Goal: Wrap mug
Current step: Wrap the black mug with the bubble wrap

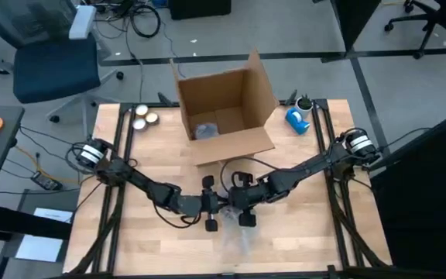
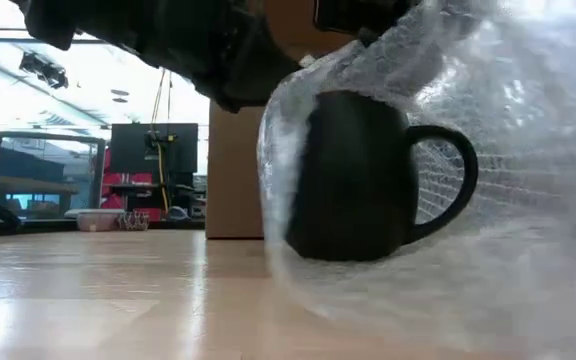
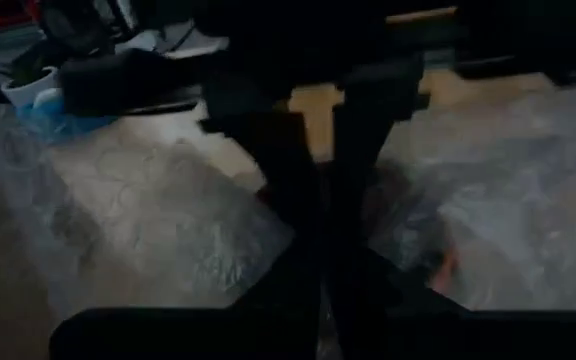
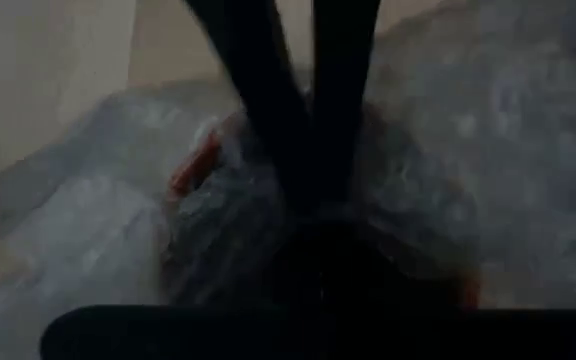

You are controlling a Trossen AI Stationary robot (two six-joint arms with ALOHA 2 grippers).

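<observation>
Your two grippers meet low in the middle of the high view: the left gripper [image 1: 210,209] and the right gripper [image 1: 245,208] sit side by side over the bubble wrap [image 1: 238,242]. In the right wrist view the right gripper's jaws stand narrow, pinched onto the bubble wrap. In the left wrist view the left gripper's jaws also look drawn close together over the wrap, but you cannot tell whether they grip it.

The high view hides the mug under the arms. The low view shows it plainly: a dark mug [image 2: 353,178] stands upright on the desk [image 2: 108,300], right of centre, handle pointing to the frame's right, with the bubble wrap draped over and around it.

The high view shows the open cardboard box [image 1: 224,108] at upper centre, the blue tape dispenser [image 1: 298,118] to its right, and small round items [image 1: 144,116] at upper left.
</observation>
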